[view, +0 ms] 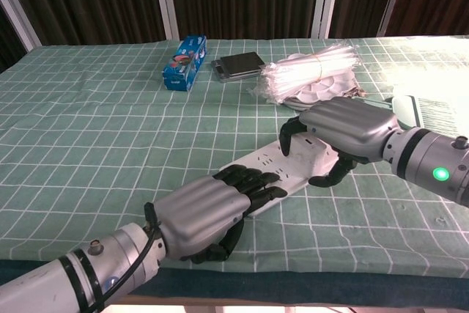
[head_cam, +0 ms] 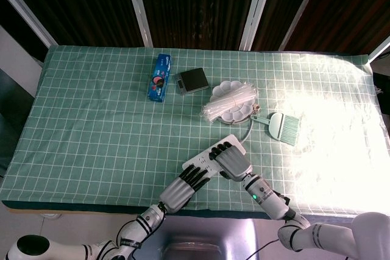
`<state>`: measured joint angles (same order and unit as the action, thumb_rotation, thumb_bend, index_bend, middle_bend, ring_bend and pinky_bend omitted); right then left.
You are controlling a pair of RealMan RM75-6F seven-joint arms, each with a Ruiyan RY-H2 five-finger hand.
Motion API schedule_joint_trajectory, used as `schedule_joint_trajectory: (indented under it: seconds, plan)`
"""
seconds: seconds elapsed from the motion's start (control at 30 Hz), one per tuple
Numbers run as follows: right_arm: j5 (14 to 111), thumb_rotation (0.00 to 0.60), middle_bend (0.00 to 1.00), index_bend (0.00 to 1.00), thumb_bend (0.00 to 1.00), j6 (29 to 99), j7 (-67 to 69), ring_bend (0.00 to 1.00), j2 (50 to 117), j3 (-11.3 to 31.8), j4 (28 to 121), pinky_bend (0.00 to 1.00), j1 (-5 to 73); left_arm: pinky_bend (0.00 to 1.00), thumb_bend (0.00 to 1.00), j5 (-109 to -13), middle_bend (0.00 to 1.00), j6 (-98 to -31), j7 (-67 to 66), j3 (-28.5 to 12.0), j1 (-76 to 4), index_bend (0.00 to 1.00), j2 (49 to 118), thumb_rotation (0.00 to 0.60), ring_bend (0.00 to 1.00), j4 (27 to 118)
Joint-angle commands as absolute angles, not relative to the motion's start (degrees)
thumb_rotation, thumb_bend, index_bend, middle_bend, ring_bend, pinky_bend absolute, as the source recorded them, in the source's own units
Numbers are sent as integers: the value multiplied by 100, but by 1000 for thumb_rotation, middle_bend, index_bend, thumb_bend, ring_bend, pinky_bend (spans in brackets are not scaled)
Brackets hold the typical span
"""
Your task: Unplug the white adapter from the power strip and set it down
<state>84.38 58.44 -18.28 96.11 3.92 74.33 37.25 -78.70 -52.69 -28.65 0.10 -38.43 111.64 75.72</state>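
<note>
Two hands on one long white plastic power strip (view: 275,168), lying at table's 6 o'clock: left hand (view: 201,212) presses flat, fingers together, on near end; right hand (view: 342,131) curls fingers around white adapter (view: 311,153), mostly hidden, at far end.

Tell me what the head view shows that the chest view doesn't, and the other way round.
Only the head view shows the whole tablecloth and the strip's white cable curving up toward the brush. Only the chest view shows the right hand from the side, fingers curled around the white adapter at the far end of the power strip, and the left hand pressing its near end. Both show the blue box, the dark scale and the bundled straws.
</note>
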Motion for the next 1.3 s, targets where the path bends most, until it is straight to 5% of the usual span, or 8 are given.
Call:
schedule_joint_trajectory:
  seconds: [0.03,0.5,0.83,1.3]
  plan:
    - [8445,600,459,648,450,5876,-1819,399,9611,393,7444,451,3715,46,900,-7876,0,-5271,-2873,19,-3839,0,11168,600,0,7559]
    - [8755,600,604,855,465,6312,-1457,568,9739,351,7224,595,3635,46,901,-7858,0,-5243,-2887,28,-3826,0,11222,600,0,7448]
    - [9033,600,613,866,466,6684,-1083,577,9564,320,7349,610,3558,46,908,-7941,0,-5313,-2846,17,-3819,0,11211,600,0,7469]
    - [9163,600,613,852,466,6748,-1746,577,7809,-274,8257,613,3039,48,898,-8210,0,-5675,-2630,-106,-3793,0,10709,600,0,8024]
